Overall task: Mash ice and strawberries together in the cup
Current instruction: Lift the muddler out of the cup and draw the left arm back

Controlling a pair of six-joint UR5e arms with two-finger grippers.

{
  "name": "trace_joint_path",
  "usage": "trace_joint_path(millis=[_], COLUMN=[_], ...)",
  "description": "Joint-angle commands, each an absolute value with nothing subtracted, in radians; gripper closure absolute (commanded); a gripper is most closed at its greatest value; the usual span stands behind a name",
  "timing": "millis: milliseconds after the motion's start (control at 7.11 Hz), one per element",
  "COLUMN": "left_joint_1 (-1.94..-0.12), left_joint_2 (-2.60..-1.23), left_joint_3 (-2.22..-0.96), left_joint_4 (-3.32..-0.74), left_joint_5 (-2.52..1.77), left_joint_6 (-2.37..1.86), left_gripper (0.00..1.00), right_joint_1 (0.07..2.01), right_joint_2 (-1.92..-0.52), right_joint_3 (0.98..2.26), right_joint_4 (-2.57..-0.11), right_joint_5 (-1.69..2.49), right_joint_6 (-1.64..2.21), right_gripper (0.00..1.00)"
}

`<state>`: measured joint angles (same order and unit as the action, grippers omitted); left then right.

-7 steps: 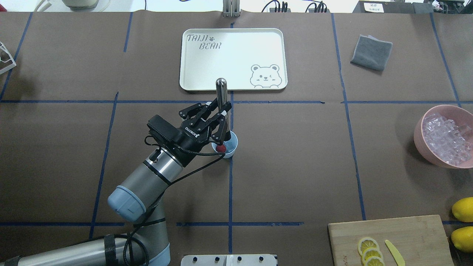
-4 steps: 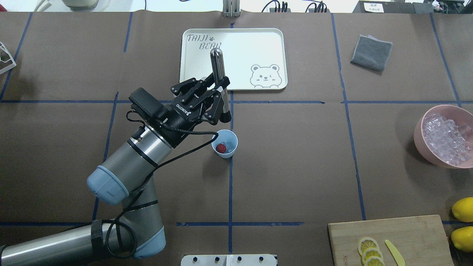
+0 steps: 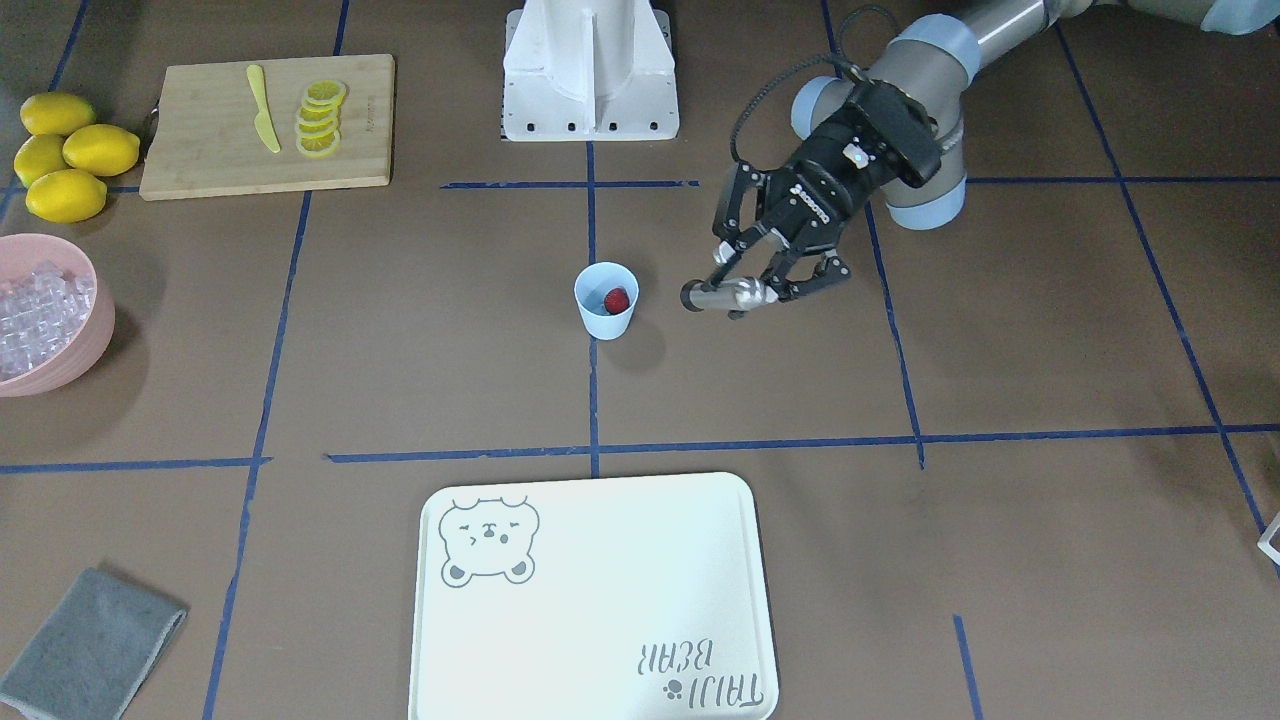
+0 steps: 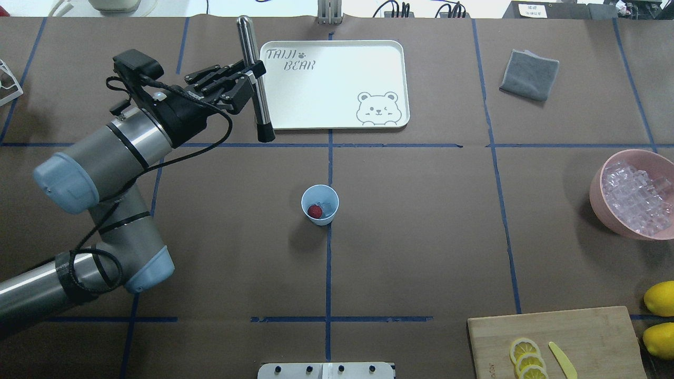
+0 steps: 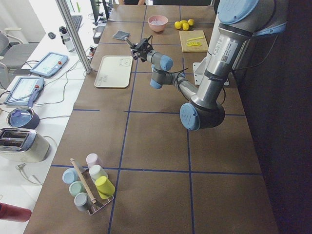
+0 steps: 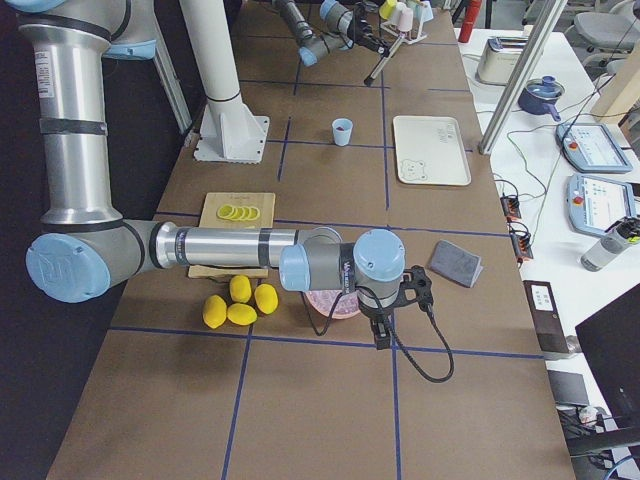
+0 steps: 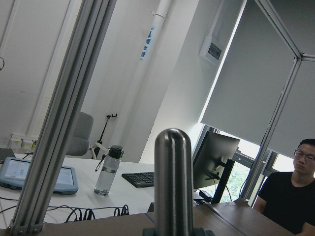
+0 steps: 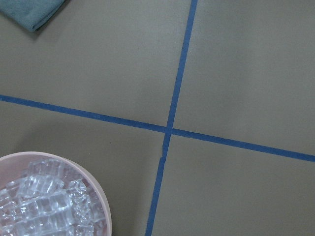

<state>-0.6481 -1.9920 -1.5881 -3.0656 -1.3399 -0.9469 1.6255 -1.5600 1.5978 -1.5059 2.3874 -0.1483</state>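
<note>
The pale blue cup [image 4: 310,197] stands near the table's middle, also visible as the cup [image 3: 606,318] in the front view. Inside it lie a dark red strawberry [image 4: 315,211] and pale ice [image 4: 328,204]. My left gripper [image 4: 254,79] is shut on a steel muddler [image 4: 261,113], held high beside the tray's left edge, well away from the cup. The front view shows that gripper [image 3: 748,291] to the right of the cup, the muddler [image 3: 712,296] pointing at the camera. My right gripper [image 6: 384,322] hangs by the pink bowl; it is open.
A pink bowl [image 4: 597,184] of ice cubes [image 4: 637,197] sits at the right. A white tray [image 4: 389,52] lies at the back, a grey cloth [image 4: 529,73] to its right. A cutting board [image 4: 590,337] with lemon slices, a yellow knife and lemons [image 4: 661,298] is front right.
My left arm lifted the muddler out of the cup and swung it away to the far left, beside the tray. The cup stayed in place.
</note>
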Motion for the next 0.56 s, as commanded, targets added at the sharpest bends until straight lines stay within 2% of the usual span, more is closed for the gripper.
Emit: trace_joint_path(millis=[0, 141, 422], left_joint_1=[-0.771, -0.822, -1.014], left_joint_2=[-1.898, -1.855, -1.746], left_joint_3=[-1.591, -1.597, -1.743], left_joint_4=[-2.964, -2.907, -2.604], left_joint_5=[-1.533, -1.642, -2.007], left_joint_6=[-1.175, -1.293, -1.379], left_gripper=[1.00, 1.00, 1.00], right_joint_1=[1.626, 1.626, 1.626], right_joint_2=[-1.560, -1.559, -1.555], right_joint_3=[1.609, 1.617, 1.621], right_joint_4=[-1.505, -1.505, -1.503], right_joint_5=[2.385, 2.384, 2.379], right_joint_6=[-0.149, -0.149, -0.150], right_gripper=[0.00, 0.00, 0.00])
